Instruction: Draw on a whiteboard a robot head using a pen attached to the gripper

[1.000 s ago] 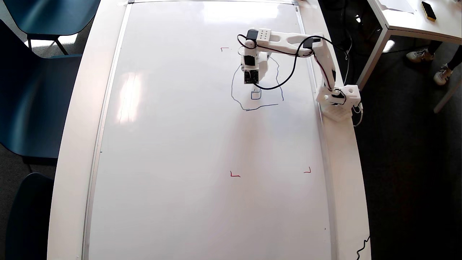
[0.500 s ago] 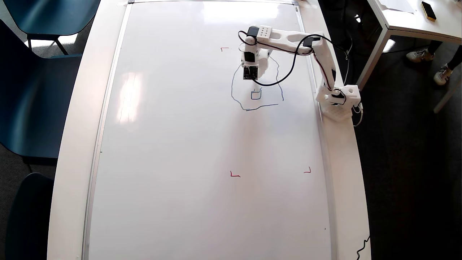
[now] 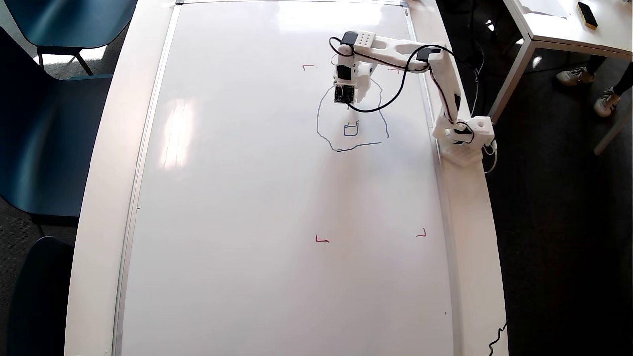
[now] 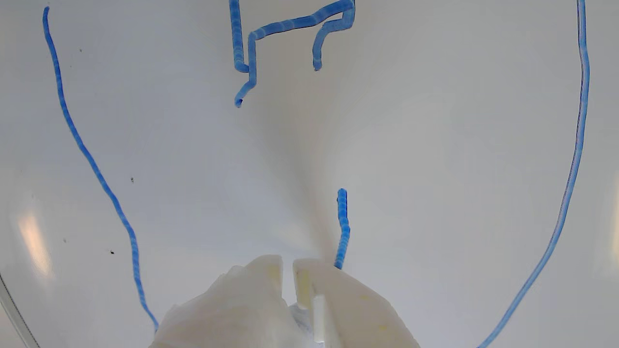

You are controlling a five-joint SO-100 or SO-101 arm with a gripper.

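Jaws nearly pressed together, the gripper [image 4: 287,263] shows a slim gap; a short blue stroke rises just beside it. Overhead, the gripper [image 3: 348,101] hangs inside the robot head [image 3: 351,118], a wobbly blue outline on the whiteboard [image 3: 247,198].

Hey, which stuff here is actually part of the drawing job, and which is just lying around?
Part of the job:
- whiteboard
- robot head, blue outline unfinished
- gripper, jaws nearly closed

Just lying about:
- blue chairs
- second table, with a dark, yellow-edged block
- someone's shoes
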